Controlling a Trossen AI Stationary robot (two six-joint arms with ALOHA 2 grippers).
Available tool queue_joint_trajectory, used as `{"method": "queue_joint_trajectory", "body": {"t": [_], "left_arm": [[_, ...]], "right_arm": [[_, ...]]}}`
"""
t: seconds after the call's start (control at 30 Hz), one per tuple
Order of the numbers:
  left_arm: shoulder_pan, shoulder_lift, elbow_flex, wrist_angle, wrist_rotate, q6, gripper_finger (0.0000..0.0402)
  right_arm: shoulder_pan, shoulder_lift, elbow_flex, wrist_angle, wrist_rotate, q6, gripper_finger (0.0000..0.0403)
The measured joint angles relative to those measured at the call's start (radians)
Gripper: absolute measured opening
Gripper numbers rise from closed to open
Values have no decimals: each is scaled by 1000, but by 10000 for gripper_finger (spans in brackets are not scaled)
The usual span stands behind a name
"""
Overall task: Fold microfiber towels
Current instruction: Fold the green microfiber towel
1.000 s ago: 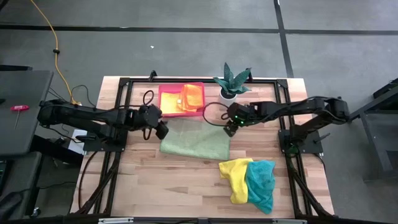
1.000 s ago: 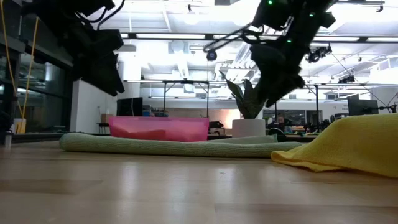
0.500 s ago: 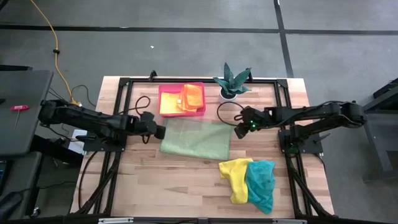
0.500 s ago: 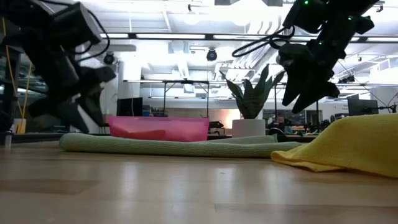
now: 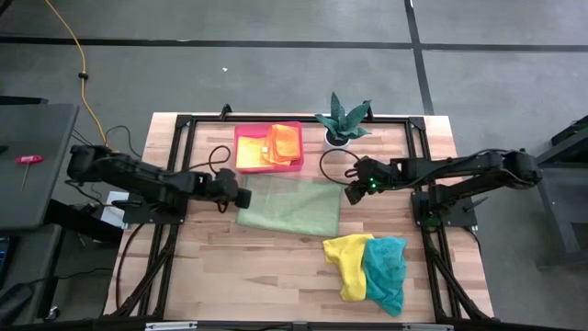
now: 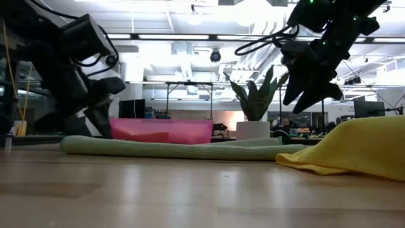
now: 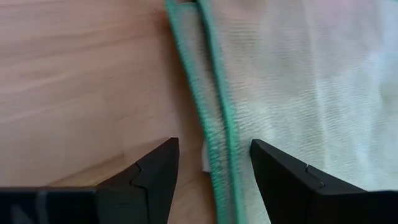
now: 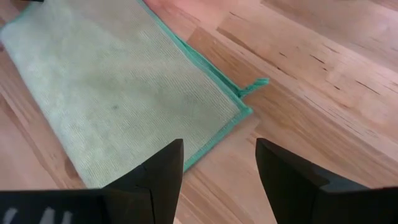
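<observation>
A light green microfiber towel lies flat mid-table; its left edge shows two layers. My left gripper is open, low at that left edge, one finger over bare wood and one over the cloth. My right gripper hangs open above the table just off the towel's far right corner. A yellow towel and a teal towel lie crumpled together at the near right. Folded orange and yellow towels sit in the pink tray.
A potted plant stands at the far edge, just right of the pink tray. A black cable loops over the table behind the right gripper. Bare wood lies at the table's near left.
My left gripper has sunk toward the green towel's left edge and rolled about its own axis. My right gripper has drawn a little toward the table's right edge, off the towel's far right corner, then kept still. The towel has not moved.
</observation>
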Motion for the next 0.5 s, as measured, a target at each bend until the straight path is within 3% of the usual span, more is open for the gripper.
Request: {"method": "queue_joint_trajectory", "body": {"t": [0.33, 0.5], "left_arm": [[77, 14, 1, 36, 139, 122, 188], [82, 15, 1, 26, 140, 155, 135]], "right_arm": [[0, 0, 0, 0, -8, 0, 193], [0, 0, 0, 1, -8, 0, 193]]}}
